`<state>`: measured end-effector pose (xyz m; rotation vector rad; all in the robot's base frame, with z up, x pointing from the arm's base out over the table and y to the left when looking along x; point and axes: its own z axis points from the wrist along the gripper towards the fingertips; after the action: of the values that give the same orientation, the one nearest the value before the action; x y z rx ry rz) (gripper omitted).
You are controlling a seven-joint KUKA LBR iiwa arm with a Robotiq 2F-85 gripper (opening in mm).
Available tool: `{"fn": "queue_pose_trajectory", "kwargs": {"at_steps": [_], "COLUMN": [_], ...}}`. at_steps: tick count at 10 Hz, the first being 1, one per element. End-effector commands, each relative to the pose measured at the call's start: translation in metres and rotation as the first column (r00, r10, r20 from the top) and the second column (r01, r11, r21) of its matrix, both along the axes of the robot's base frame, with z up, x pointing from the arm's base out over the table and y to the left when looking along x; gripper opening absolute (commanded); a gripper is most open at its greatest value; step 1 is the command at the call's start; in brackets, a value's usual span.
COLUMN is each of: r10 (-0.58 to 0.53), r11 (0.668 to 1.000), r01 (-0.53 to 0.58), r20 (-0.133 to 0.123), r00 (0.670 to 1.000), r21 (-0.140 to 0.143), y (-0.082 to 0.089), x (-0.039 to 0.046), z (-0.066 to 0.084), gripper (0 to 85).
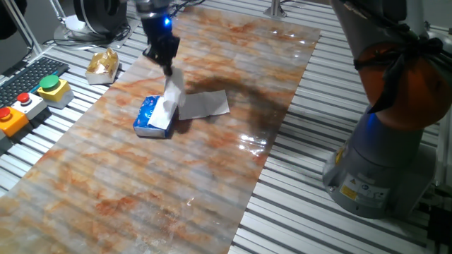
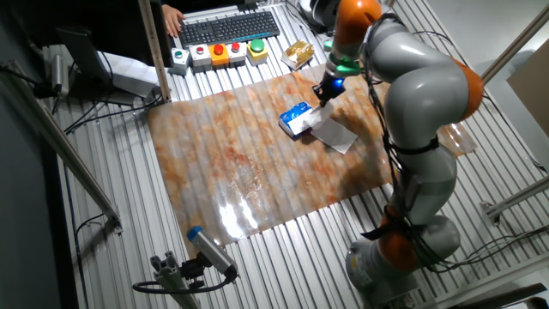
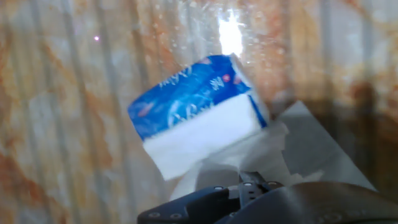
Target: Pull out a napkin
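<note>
The napkin [image 1: 171, 93] sticks up out of the blue packet [image 1: 152, 116], its top pinched in the pincer [image 1: 168, 68]. Another flat sheet [image 1: 203, 104] lies just beside the packet on the bench [image 1: 141, 190].

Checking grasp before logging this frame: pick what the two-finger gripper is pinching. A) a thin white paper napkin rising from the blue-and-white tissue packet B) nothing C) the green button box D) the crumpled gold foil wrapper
A: the gripper pinches the thin white paper napkin, which stretches up from the blue-and-white plastic tissue packet; the crumpled gold foil wrapper lies apart, untouched.
</note>
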<state>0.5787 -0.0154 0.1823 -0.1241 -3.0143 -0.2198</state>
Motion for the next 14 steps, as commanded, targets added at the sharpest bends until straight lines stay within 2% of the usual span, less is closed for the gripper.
{"fn": "queue_pose_trajectory", "kwargs": {"at_steps": [1, 3, 4, 5, 6, 7, 8, 9, 10, 12, 13, 14], "r10": [0.009, 0.069, 0.087, 0.104, 0.099, 0.08, 0.035, 0.018, 0.018, 0.014, 0.013, 0.028], "r11": [1.0, 0.997, 0.996, 0.994, 0.995, 0.995, 0.993, 0.992, 0.992, 0.992, 0.993, 0.996], "r01": [-0.009, -0.068, -0.086, -0.102, -0.098, -0.078, -0.03, -0.011, -0.011, -0.008, -0.007, -0.025], "r20": [0.006, 0.011, 0.019, 0.036, 0.036, 0.033, 0.042, 0.052, 0.056, 0.048, 0.047, 0.038], "r00": [1.0, 0.998, 0.996, 0.994, 0.994, 0.996, 0.999, 0.999, 0.998, 0.999, 0.999, 0.999], "r21": [-0.003, -0.033, -0.029, -0.032, -0.032, -0.065, -0.11, -0.123, -0.13, -0.129, -0.121, -0.091], "y": [-0.004, -0.023, -0.039, -0.048, -0.054, -0.054, -0.048, -0.046, -0.046, -0.042, -0.039, -0.036], "x": [-0.0022, -0.0054, -0.0097, -0.0142, -0.0157, -0.0147, -0.0117, -0.0088, -0.0074, -0.0034, -0.0004, 0.0031], "z": [0.003, 0.01, 0.012, 0.008, 0.003, 0.001, 0.0, -0.002, -0.003, -0.007, -0.009, -0.012], "gripper": [0.0, 0.0, 0.0, 0.0, 0.0, 0.0, 34.0, 51.0, 51.0, 51.0, 51.0, 34.0]}}
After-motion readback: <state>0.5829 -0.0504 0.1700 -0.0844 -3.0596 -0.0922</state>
